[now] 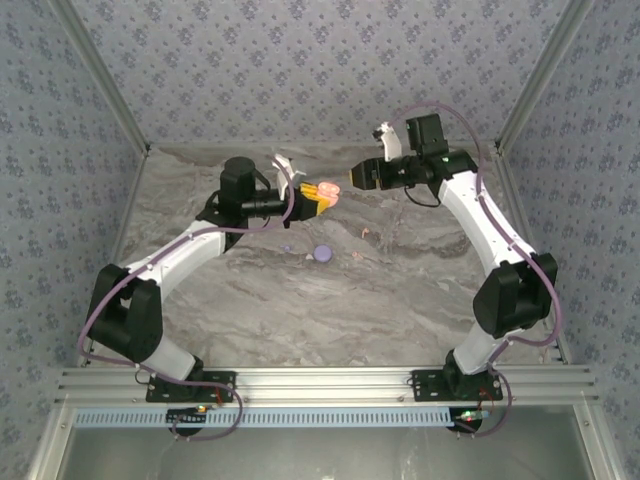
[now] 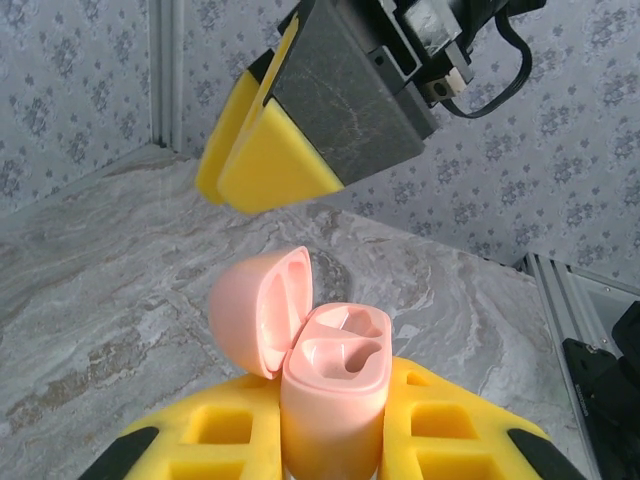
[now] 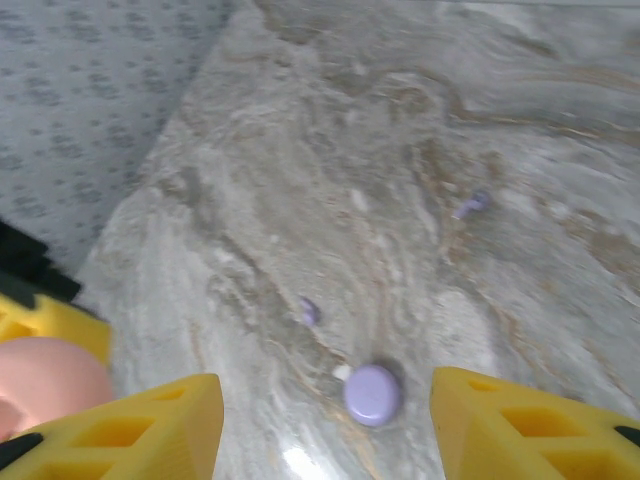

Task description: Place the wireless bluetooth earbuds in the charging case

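While left jaws clamp the charging case (image 2: 333,400), lengthwise along them, open end facing up

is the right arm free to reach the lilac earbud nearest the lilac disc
Probably yes: the right gripper is open and empty above the table, and the lilac earbud lies bare below it, apart from the lilac disc, with nothing in between.

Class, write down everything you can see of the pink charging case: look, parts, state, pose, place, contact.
The charging case is a glossy salmon-pink plastic pod with rounded edges. Its hinged lid is swung open to one side; both moulded wells inside are empty. It is raised off the marbled table, clamped between the yellow pads of the left pincer. Nothing else touches it.
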`<action>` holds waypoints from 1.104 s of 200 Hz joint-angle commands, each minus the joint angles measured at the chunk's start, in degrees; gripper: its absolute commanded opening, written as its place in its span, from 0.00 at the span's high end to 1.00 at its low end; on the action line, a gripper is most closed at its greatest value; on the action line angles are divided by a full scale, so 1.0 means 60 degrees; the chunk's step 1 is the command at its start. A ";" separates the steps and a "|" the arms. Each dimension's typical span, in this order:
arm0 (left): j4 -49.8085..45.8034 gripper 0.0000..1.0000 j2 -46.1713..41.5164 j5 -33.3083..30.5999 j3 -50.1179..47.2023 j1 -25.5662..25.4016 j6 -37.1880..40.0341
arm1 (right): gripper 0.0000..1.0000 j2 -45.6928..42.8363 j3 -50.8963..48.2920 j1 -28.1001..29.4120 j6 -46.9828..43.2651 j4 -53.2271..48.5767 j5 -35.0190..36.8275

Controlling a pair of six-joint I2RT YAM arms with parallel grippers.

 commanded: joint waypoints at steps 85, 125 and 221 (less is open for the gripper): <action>0.1637 0.91 -0.1469 -0.1430 -0.1530 -0.0382 -0.1180 | 0.52 0.1430 -0.1319 -0.0520 0.0301 -0.0752 0.1743; 0.1232 0.91 -0.1684 -0.2180 -0.1634 -0.0479 -0.1090 | 0.55 0.2135 -0.1512 -0.0455 0.1021 -0.0260 0.1875; 0.1204 0.91 -0.1826 -0.2519 -0.1824 -0.0505 -0.1181 | 0.60 0.3881 -0.0613 -0.0065 0.1703 -0.0603 0.2338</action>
